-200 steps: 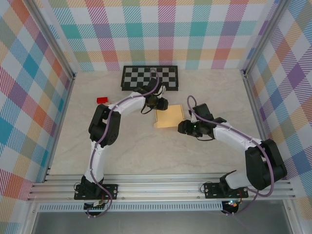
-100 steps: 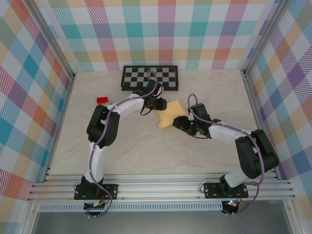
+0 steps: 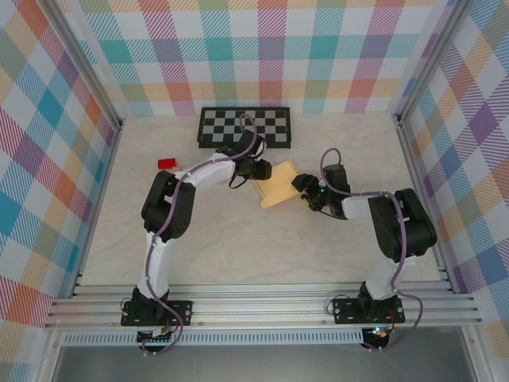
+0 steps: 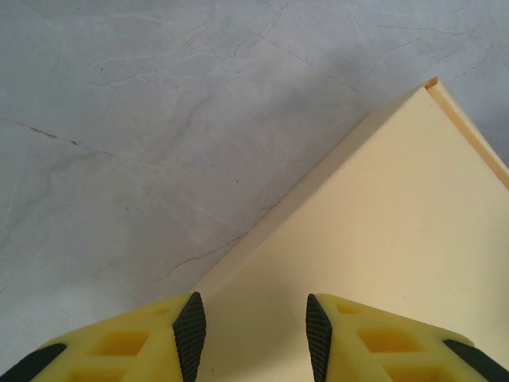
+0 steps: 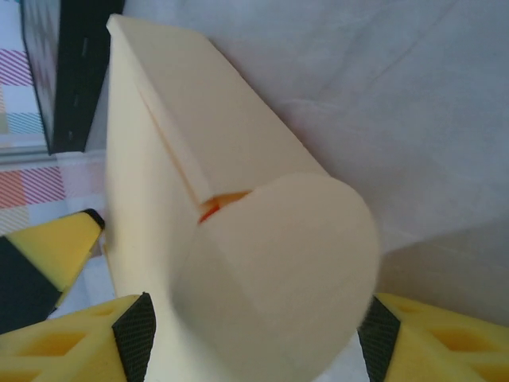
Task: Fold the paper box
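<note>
Pale tan card, thin and matte, makes up the paper box (image 3: 278, 185). It sits mid-table just in front of the checkerboard (image 3: 245, 127), with one gripper at each end. In the right wrist view, its near end carries a rounded flap (image 5: 278, 270) that meets a long straight-edged panel at a crease, where a sliver of orange shows in the slit.

The left gripper (image 4: 250, 326) is spread open, its black pads straddling a flat panel near that panel's edge and clamping nothing. The right gripper (image 5: 250, 334) has its jaws wide with the rounded flap between them, but at this close angle I cannot tell whether the pads actually bear on the card.

The step in hand looks like turning that flap in. To do it well, the left should pin the body flat while the right bends the flap along its crease, slowly, since card this thin buckles easily. The table (image 3: 238, 239) is smooth, veined, marble-patterned and looks slippery.
</note>
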